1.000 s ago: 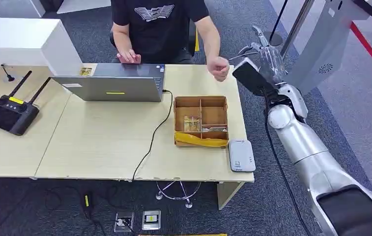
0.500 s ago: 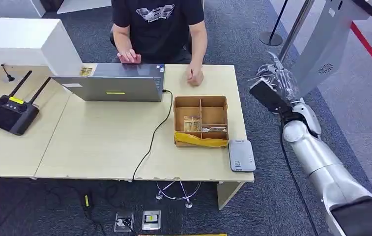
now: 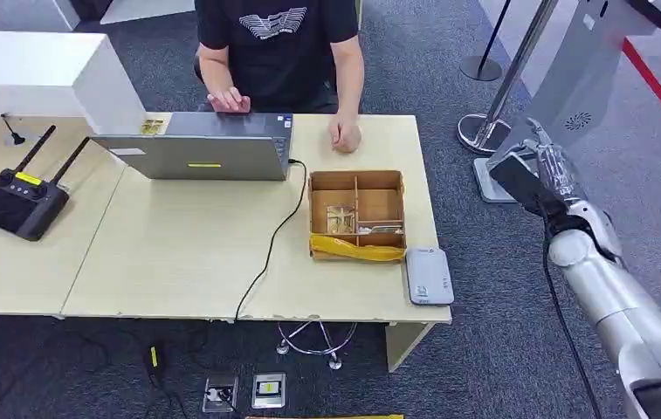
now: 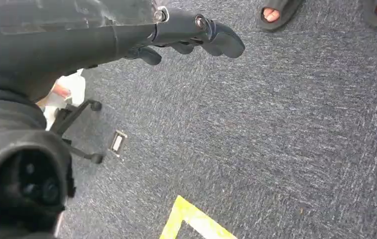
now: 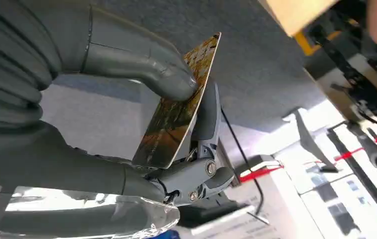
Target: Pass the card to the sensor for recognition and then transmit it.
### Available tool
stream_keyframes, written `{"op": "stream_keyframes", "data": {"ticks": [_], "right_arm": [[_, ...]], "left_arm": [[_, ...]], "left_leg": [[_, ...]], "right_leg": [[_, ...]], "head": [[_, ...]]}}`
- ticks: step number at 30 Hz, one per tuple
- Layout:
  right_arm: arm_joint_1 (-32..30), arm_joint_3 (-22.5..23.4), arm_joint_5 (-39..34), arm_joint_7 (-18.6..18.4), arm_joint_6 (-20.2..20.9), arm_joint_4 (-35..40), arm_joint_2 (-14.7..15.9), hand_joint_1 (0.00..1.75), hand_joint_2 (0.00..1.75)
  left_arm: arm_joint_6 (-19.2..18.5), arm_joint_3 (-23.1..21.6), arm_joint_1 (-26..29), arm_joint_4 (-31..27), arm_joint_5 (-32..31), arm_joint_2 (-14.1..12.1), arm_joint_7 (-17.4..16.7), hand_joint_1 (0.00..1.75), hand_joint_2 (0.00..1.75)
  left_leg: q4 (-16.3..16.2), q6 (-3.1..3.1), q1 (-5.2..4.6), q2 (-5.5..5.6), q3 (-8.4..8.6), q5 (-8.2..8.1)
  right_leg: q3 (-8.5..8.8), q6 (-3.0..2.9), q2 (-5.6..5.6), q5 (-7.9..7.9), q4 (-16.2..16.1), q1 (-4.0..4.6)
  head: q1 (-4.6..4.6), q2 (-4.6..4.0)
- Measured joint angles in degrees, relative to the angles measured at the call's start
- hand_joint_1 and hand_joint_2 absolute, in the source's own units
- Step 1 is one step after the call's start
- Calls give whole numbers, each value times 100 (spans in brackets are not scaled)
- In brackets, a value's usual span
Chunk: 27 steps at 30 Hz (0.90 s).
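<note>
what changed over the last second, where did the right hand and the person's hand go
The right hand swung away from the desk, out and back from beside its far corner to over the carpet near the stanchion base; it pinches the card between thumb and fingers. The person's hand drew back from the desk's edge and came to rest on the desk. The laptop, wooden tray and card reader stayed put.

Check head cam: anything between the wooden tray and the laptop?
Only a black cable on bare desk, running from the laptop toward the front edge, left of the wooden tray. Head view shows it.
</note>
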<state>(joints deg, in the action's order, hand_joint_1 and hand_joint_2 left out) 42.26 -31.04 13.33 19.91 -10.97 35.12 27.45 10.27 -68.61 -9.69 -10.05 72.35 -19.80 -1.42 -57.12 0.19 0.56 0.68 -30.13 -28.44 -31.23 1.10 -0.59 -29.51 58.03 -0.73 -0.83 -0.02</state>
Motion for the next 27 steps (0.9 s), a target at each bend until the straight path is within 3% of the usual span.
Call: {"op": "stream_keyframes", "data": {"ticks": [15, 20, 27], "right_arm": [[-811, -429, -385, -271, -57, 396, 300, 175, 175], [-960, -608, -522, -500, -72, 789, 411, 175, 175], [-1321, -1023, -732, -1038, -254, 1891, 748, 175, 175]], "left_arm": [[-2, -2, -4, -20, 31, 31, 2, 0, 0], [-2, 0, -6, -22, 31, 28, 4, 0, 0], [-68, -2, -5, -26, -20, 0, 2, 0, 0]], "left_leg": [[1, -1, 1, 0, 0, 1], [1, -1, 1, -1, 0, 1], [2, -1, 2, -1, -1, 0]], "right_leg": [[0, 0, 0, 0, 1, 1], [0, 0, 0, 0, 1, 1], [-1, 0, 0, 0, 1, 2]], "head": [[2, 0], [2, 0], [2, 0]]}}
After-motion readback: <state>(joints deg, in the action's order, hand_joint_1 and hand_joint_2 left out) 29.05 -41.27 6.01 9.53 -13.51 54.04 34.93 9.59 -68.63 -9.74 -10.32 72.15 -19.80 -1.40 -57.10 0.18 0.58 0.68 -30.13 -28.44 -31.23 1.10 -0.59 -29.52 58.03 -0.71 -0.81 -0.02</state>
